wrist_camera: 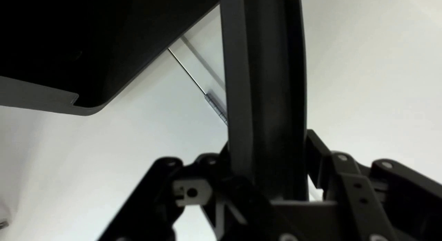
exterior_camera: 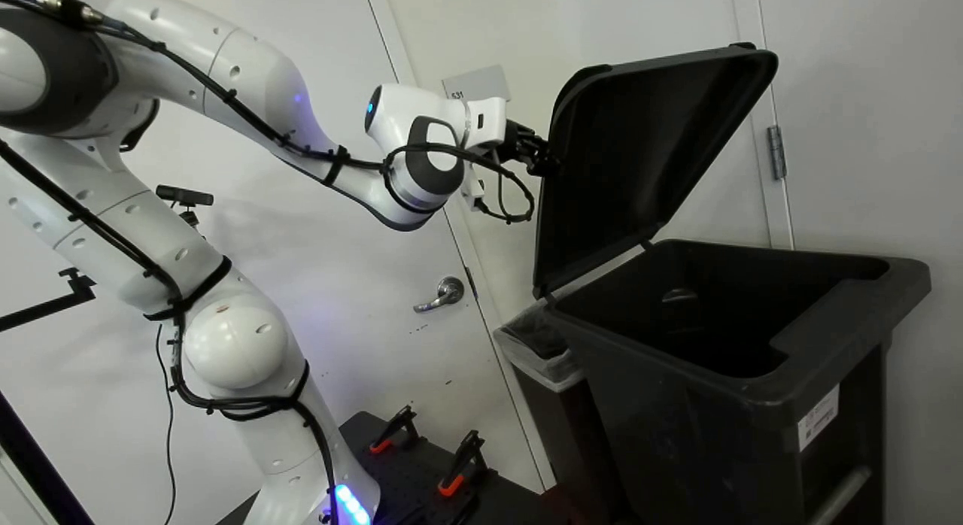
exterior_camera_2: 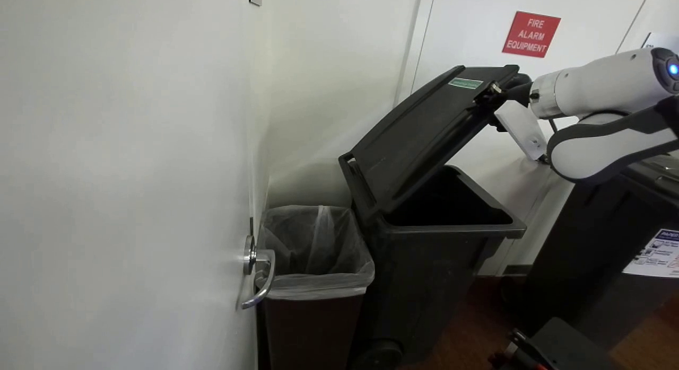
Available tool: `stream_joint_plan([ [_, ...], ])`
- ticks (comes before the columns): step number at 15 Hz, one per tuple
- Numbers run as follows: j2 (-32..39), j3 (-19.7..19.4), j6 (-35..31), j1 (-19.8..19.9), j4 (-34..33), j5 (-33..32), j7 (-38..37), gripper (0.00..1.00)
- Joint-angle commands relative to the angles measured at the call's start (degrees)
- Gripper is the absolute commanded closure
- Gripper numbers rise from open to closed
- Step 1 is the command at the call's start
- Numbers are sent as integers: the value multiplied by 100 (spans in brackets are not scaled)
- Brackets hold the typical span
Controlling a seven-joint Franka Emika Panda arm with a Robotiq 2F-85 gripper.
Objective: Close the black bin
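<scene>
The black bin [exterior_camera: 692, 442] stands with its hinged lid [exterior_camera: 639, 149] raised at a steep slant and its mouth uncovered. A white sticker [exterior_camera: 818, 417] is on its front. In an exterior view the bin [exterior_camera_2: 419, 274] shows from its hinge side, and the lid [exterior_camera_2: 414, 137] bears a small green label [exterior_camera_2: 466, 83]. My gripper [exterior_camera: 548, 158] is at the lid's free edge, also in an exterior view [exterior_camera_2: 494, 93]. In the wrist view the lid's edge [wrist_camera: 266, 96] stands between the two fingers [wrist_camera: 269, 156], which touch it on both sides. The bin's rim [wrist_camera: 38, 96] shows at upper left.
A smaller bin with a clear liner [exterior_camera_2: 318, 288] stands against the black bin's hinge side, by a door handle [exterior_camera_2: 262, 274]. Another dark bin with a paper sign [exterior_camera_2: 578, 248] stands at right. A black base with clamps [exterior_camera: 451, 502] is beside the arm.
</scene>
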State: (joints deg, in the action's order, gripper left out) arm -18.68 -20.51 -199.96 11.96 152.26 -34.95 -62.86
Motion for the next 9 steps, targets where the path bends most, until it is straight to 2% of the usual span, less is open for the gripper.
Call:
stream_joint_plan([
  [1,-190,-118,-6,89,339,754,311,78],
  [5,-156,-101,-41,67,544,1379,707,78],
  [6,-92,10,-43,161,577,1514,829,78],
  [7,2,-1,-48,-73,260,1142,712,78],
  [8,8,11,-79,-92,253,1148,756,53],
  [9,6,12,-83,-135,212,1094,780,53],
])
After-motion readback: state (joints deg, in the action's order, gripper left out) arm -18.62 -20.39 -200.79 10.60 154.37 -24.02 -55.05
